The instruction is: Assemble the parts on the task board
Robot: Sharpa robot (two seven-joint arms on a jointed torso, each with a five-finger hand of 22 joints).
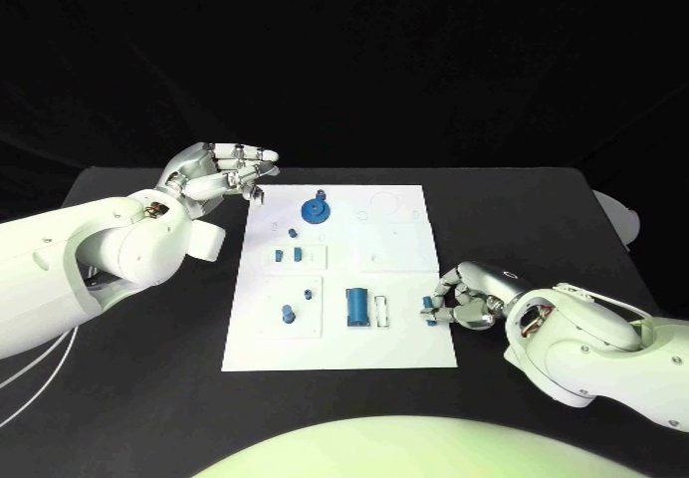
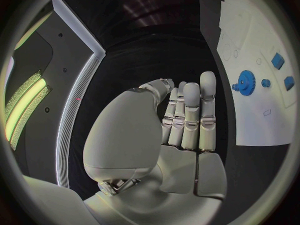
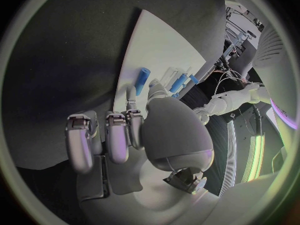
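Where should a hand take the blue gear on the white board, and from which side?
Take the blue gear by its toothed rim, coming down from above. It seems to lie flat on the board, so its sides are low; the open left hand is nearest.

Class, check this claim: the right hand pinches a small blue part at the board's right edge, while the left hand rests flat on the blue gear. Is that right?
Not quite. In the head view the left hand is off the task board, beside its far left corner, touching nothing; the blue gear lies untouched. The right hand does pinch a small blue part at the board's right edge.
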